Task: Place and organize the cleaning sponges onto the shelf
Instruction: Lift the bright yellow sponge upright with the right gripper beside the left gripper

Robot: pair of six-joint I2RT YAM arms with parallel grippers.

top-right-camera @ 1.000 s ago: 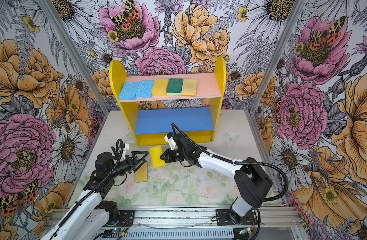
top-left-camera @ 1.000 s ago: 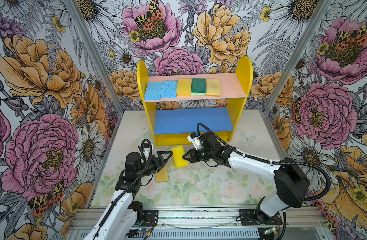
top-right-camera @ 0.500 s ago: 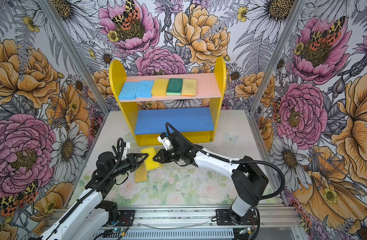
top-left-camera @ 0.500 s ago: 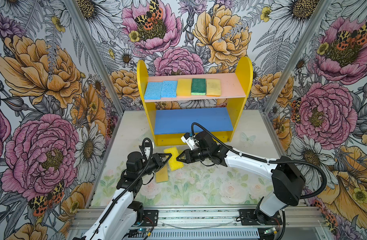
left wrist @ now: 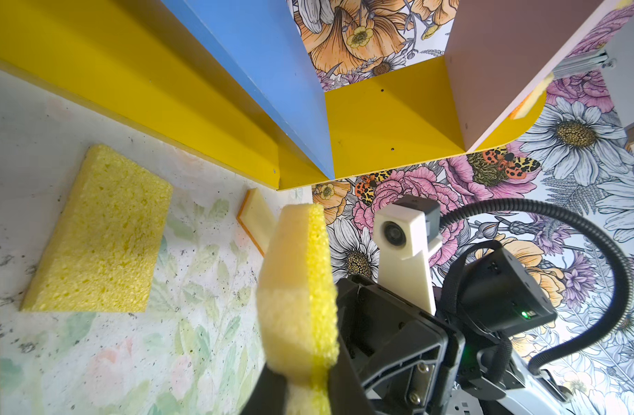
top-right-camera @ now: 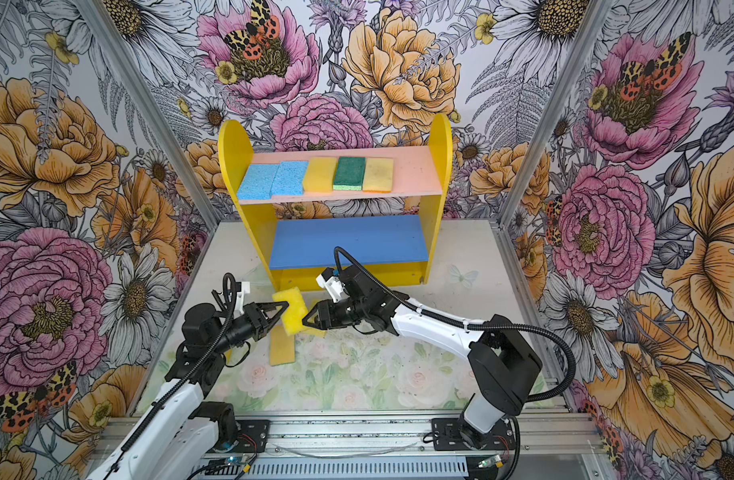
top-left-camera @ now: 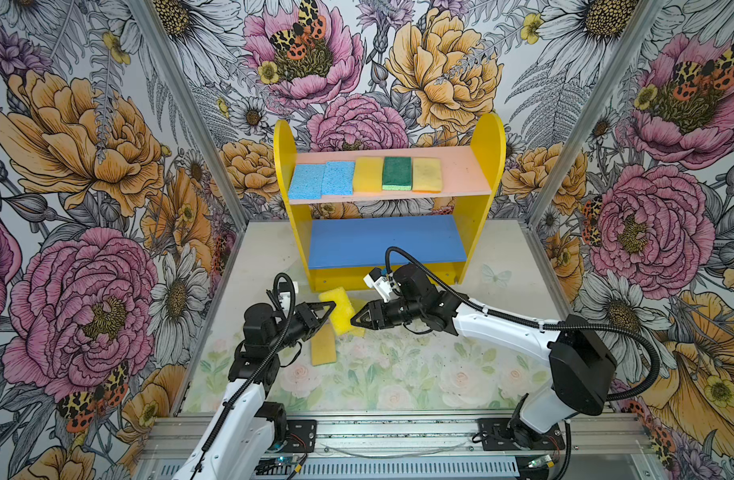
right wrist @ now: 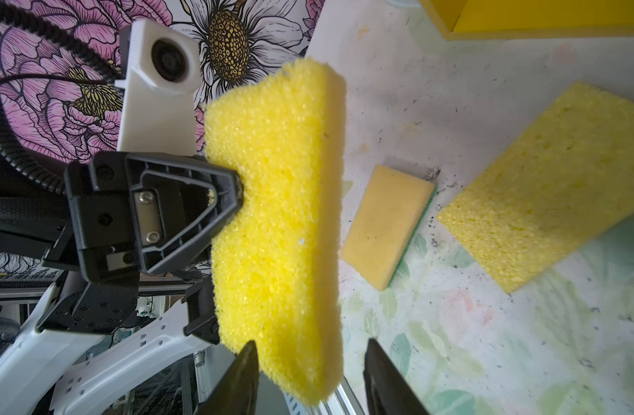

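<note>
Holding: left gripper (top-left-camera: 331, 308) is clamped on a bright yellow sponge (top-left-camera: 341, 312), which stands on edge, up off the counter (top-left-camera: 419, 374).
Right gripper (top-left-camera: 354, 322): jaws parted, one either side of that same sponge.
Shelf (top-left-camera: 488, 166): pink upper board (top-left-camera: 461, 172) carries five sponges (top-left-camera: 367, 174) in a row: two blue, yellow, green, tan.
Counter: a tan sponge (top-left-camera: 323, 349) and a porous yellow sponge (right wrist: 545, 183) lie loose before the shelf.

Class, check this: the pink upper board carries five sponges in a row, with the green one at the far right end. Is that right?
No. The pink upper board carries five sponges in a row, but the green sponge is second from the right; a tan sponge takes the far right end. Both top views show it.
</note>
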